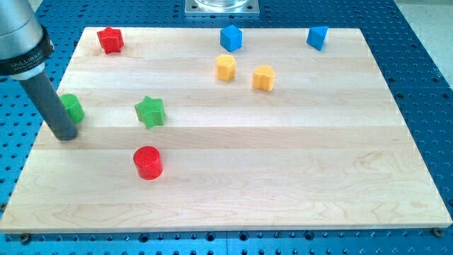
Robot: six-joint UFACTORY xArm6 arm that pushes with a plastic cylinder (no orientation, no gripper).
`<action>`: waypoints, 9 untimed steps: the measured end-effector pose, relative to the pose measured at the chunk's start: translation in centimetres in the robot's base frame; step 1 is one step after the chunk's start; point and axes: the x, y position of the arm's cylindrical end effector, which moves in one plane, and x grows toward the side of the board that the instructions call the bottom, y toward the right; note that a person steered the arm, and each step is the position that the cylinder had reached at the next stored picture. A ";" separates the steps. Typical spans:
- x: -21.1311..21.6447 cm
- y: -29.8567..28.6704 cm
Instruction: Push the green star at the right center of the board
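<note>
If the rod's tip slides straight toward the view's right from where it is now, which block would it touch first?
My tip sits at the board's left edge, beside the green block. Going straight right, it would probably pass between the green star and the red cylinder; the way looks free, though depth is uncertain.

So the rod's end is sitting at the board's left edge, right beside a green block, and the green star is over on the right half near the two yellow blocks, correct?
Not quite. The camera view shows my tip at the board's left edge beside a green block, but the green star is on the left half, well apart from the two yellow blocks.
</note>
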 end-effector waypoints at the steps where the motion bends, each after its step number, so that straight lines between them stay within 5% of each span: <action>1: -0.1 0.0; 6: -1.7 3.5; 9: -4.8 19.6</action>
